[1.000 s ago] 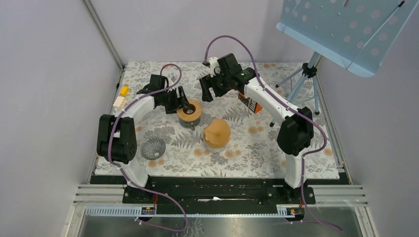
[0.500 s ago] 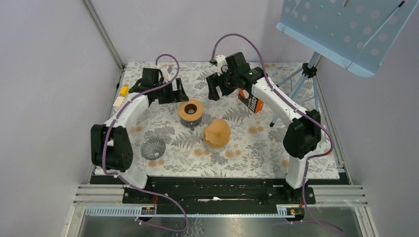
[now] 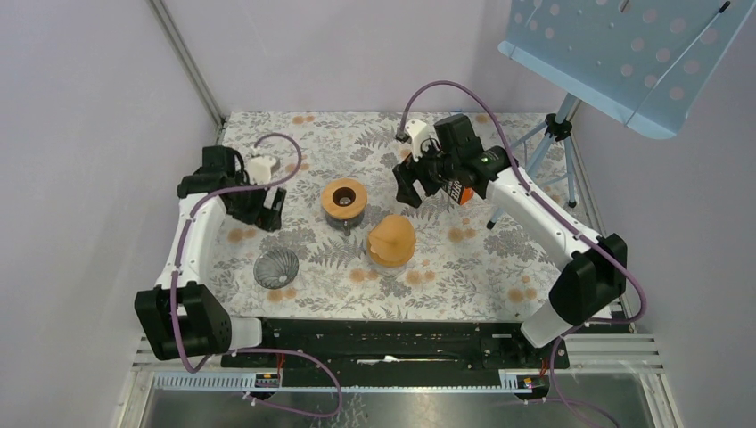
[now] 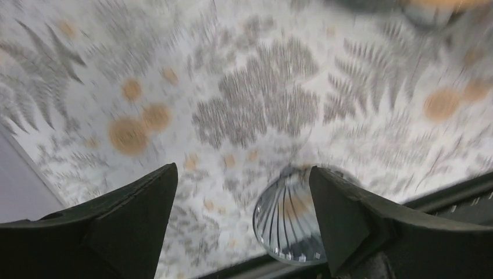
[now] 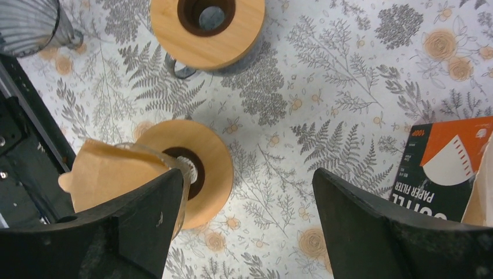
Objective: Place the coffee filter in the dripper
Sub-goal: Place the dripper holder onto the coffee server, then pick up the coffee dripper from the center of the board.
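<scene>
Already filter [image 5: 102, 174] in dripper [image 5: 206, 174], axis vert., mouth up.

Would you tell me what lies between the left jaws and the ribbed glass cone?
Only bare flowered mat separates the left jaws from the ribbed glass cone, as the top view shows.

The left wrist view is smeared: the desk [image 4: 256, 110] print reads soft, and the left tool's finger [image 4: 360, 226] hides part of a ribbed glass cone [image 4: 288, 221]. In the right wrist view the filter box [image 5: 447, 168] runs off the right edge, and the right tool's finger [image 5: 128, 232] covers part of the paper filter [image 5: 107, 171].
</scene>
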Robot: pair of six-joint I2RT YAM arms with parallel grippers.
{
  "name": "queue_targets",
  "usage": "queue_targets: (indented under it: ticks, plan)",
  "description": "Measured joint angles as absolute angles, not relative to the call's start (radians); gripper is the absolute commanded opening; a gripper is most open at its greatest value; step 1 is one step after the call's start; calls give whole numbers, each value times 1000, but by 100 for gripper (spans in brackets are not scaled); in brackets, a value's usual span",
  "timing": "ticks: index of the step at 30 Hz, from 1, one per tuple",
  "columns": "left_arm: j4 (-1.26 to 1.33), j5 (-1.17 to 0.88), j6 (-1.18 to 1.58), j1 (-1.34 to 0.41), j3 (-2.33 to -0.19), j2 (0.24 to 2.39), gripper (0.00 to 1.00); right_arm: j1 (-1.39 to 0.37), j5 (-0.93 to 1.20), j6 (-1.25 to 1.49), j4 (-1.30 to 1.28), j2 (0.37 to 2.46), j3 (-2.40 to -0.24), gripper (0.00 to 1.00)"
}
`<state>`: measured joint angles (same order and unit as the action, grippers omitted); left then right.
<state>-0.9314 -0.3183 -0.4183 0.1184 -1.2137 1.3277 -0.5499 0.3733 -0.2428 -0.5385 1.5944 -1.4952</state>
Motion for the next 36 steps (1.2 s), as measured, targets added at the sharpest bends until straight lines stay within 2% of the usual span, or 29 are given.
queue_targets:
  ticks: [11, 25, 36]
  plan:
    - [-1091, -249, -585, 120, -1080, 1353, 60, -547, 385, -287, -535, 1540, -1380, 89]
    - [-1080, -250, -598, 120, -1005, 1416, 40, -540, 384, -295, -530, 1522, -1336, 89]
    - [-1084, -287, -583, 120, -1010, 1444, 9, -535, 382, -295, -550, 1517, -1375, 89]
